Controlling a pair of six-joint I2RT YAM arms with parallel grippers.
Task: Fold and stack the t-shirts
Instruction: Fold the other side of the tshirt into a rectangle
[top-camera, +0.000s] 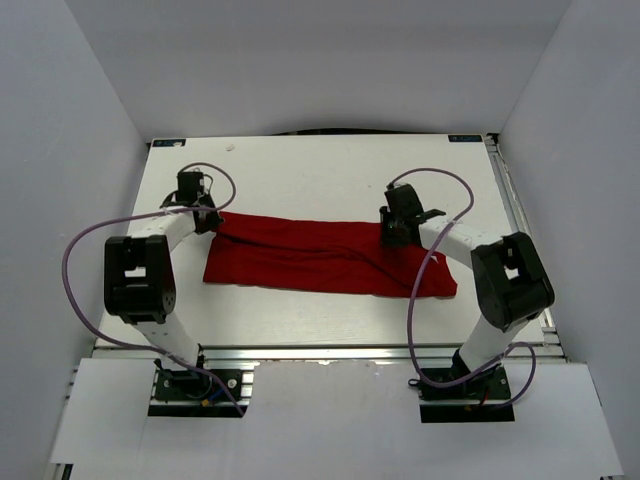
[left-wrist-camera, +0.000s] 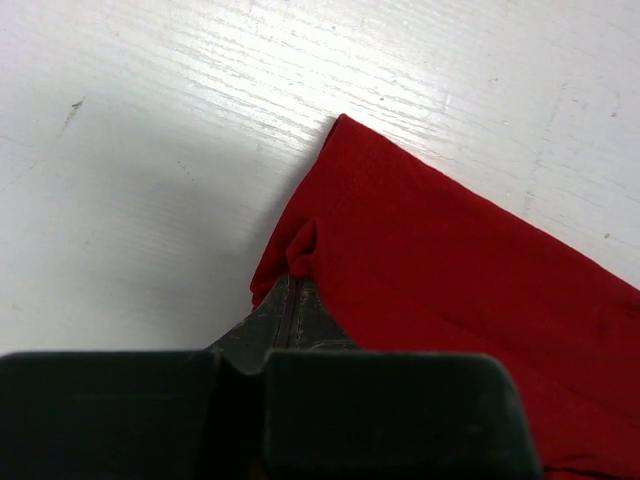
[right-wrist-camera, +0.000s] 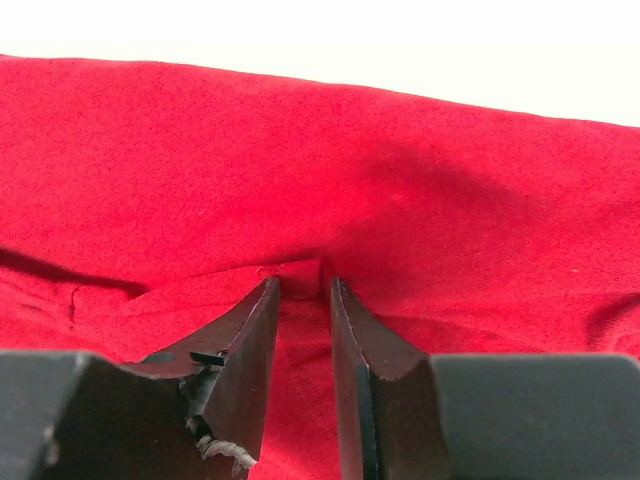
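T-shirt of plain red cloth (top-camera: 320, 262) lies folded into a band, likely needing more folds; left gripper (left-wrist-camera: 298, 285) pinches its corner, right gripper (right-wrist-camera: 303, 290) jaws slightly apart.

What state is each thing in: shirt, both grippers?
red t-shirt: folded into a long band, lying flat across the table, lightly creased.
left gripper: shut, pinching the shirt's edge near a corner.
right gripper: jaws slightly apart, straddling a small raised fold of the shirt; a firm grip is not evident.
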